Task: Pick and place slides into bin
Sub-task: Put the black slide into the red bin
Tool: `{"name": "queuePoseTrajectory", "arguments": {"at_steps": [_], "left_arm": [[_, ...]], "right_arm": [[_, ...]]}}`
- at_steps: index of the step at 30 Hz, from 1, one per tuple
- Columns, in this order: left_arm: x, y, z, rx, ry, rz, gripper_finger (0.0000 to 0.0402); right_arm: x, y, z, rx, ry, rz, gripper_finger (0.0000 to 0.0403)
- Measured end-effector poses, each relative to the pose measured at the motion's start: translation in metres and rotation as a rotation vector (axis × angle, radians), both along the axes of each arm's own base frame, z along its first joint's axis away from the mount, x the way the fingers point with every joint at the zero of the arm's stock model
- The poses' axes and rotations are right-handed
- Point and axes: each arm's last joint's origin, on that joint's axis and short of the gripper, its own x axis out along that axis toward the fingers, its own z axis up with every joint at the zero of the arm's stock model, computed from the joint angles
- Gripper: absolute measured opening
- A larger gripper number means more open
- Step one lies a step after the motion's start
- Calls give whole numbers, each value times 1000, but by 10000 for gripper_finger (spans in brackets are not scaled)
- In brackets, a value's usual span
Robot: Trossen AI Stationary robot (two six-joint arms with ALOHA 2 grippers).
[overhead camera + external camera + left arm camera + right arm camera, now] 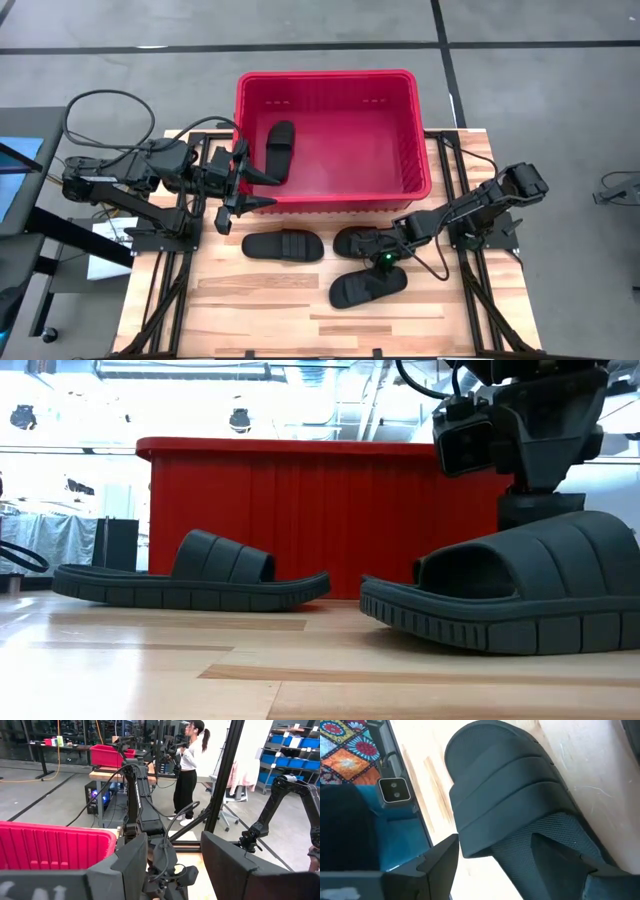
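Note:
The red bin (325,88) stands at the table's far side with one black slide (280,150) lying on its floor. Three slides lie flat on the wood: one left (283,245), one middle (352,240), one nearest the front (368,286). My right gripper (386,264) is open, slanting down over the front slide's right end (530,850), one finger beside its edge and the other over its footbed. My left gripper (265,192) hangs open and level above the bin's near-left corner, nothing between its fingers (135,865). My right gripper has a finger (440,862) beside one edge of the front slide's sole and the other finger (605,875) over the middle of the footbed, behind the ribbed strap (505,800). Whether either finger touches the slide, I cannot tell. The slide lies flat on the table.
Black frame rails (165,260) run along the table's left and right sides. Bare wood (260,320) lies toward the near edge. In the room beyond, a person (187,760) stands by another table.

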Motion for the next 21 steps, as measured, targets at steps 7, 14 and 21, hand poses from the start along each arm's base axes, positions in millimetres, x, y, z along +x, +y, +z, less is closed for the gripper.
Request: {"name": "queuePoseTrajectory", "arguments": {"at_steps": [7, 14, 21], "left_arm": [[0, 0, 0, 0, 0, 0, 176], [0, 0, 0, 2, 0, 0, 176], [0, 0, 0, 6, 0, -1, 176]], "right_arm": [[0, 0, 0, -2, -1, -2, 240], [1, 0, 0, -14, -9, -15, 240], [1, 0, 0, -22, -11, -25, 240]]}}
